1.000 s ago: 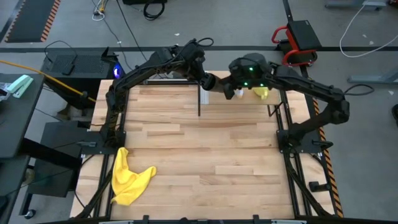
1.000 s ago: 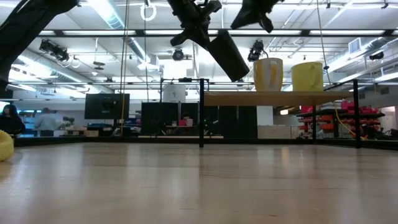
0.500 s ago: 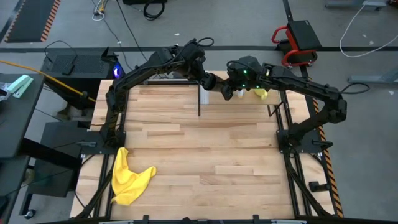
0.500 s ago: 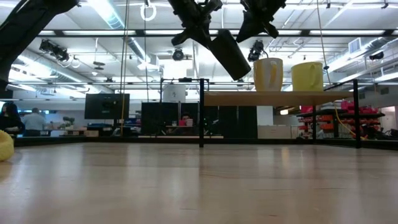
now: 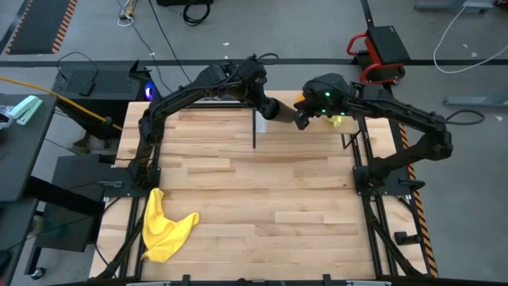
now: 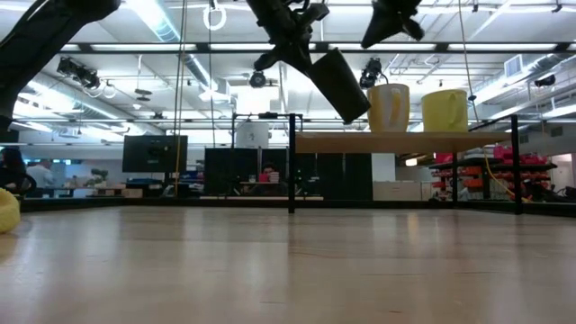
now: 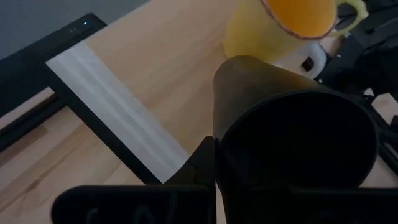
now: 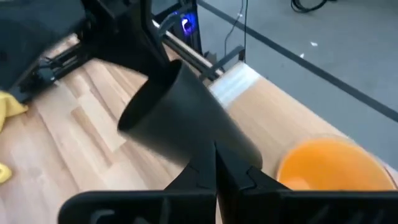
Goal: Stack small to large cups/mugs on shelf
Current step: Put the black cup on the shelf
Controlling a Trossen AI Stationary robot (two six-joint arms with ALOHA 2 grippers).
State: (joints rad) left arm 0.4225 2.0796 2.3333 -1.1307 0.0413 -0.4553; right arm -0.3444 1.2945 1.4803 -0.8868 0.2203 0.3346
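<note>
My left gripper (image 5: 263, 98) is shut on the taller black cup (image 6: 340, 85). It carries the cup tilted in the air, above the shelf's (image 6: 405, 140) left end. The orange mug (image 6: 388, 108) with a white handle and the yellow-green mug (image 6: 445, 111) stand upright on their bases on the shelf board, the orange one nearer the cup. My right gripper (image 8: 216, 163) is shut and empty, hovering above the orange mug (image 8: 329, 165), close to the black cup (image 8: 186, 124). My left gripper holds the black cup at its rim (image 7: 219, 155), the open end. One finger (image 7: 200, 163) lies on the outer wall; the cup hides the other. The cup is lifted clear, tilted, mouth toward the gripper and base (image 6: 358, 106) slanting down toward the orange mug.
A yellow cloth (image 5: 163, 226) lies crumpled near the table's near left corner. The shelf's black posts (image 6: 291, 162) and white end panel (image 7: 118, 112) stand at the table's far edge. Bare wooden tabletop (image 5: 262, 199) fills the middle.
My right gripper has swung first toward the table's left, then back right, ending above the orange mug. My left gripper has carried the tilted black cup a little to the right, closer to the orange mug.
</note>
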